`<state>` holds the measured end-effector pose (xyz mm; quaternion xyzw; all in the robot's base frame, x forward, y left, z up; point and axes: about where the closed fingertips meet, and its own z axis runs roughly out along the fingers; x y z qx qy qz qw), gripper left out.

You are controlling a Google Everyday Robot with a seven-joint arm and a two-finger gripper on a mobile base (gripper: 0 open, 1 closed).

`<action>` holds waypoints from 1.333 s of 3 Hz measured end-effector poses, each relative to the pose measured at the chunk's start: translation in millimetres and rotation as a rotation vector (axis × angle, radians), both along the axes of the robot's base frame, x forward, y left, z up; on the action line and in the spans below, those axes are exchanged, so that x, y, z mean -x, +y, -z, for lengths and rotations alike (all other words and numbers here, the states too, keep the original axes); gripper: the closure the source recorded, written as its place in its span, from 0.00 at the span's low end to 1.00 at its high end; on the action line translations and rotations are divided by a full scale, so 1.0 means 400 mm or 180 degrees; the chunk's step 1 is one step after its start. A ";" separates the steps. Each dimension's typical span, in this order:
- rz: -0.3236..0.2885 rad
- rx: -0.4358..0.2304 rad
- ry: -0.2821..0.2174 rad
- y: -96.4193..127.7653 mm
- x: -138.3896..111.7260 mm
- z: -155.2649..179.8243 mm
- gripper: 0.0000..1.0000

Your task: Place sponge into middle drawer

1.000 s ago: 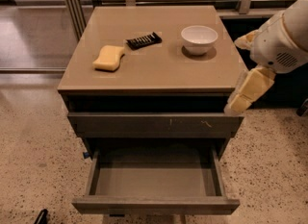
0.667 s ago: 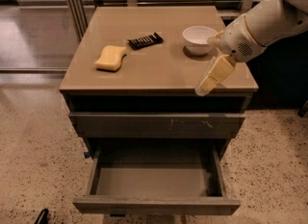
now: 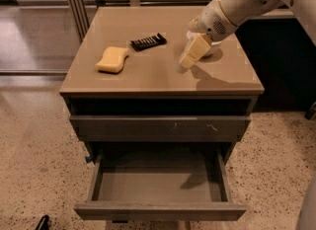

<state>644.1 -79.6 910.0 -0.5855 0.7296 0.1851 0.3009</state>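
Note:
The pale-yellow sponge (image 3: 112,58) lies on the left part of the tan cabinet top (image 3: 148,76). The middle drawer (image 3: 158,187) is pulled open below, and its flat grey tray holds nothing. My gripper (image 3: 189,56) hangs over the right-centre of the cabinet top, well to the right of the sponge and apart from it. It holds nothing that I can see.
A black ribbed bar (image 3: 148,41) lies behind the sponge. A white bowl (image 3: 213,51) is mostly hidden behind my gripper and arm. A shut drawer front with pale scratches (image 3: 160,127) sits above the open drawer. Speckled floor surrounds the cabinet.
My arm has swung left from beside the cabinet's right edge to over the tabletop, and it now covers the bowl. The sponge and the drawer have not moved.

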 end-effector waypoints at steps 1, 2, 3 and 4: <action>0.0002 0.0000 0.0000 -0.001 0.001 0.000 0.00; 0.0108 -0.0062 -0.0083 -0.004 0.003 0.007 0.00; 0.0134 -0.0257 -0.0258 0.039 -0.053 0.039 0.00; 0.0026 -0.0420 -0.0398 0.104 -0.131 0.066 0.00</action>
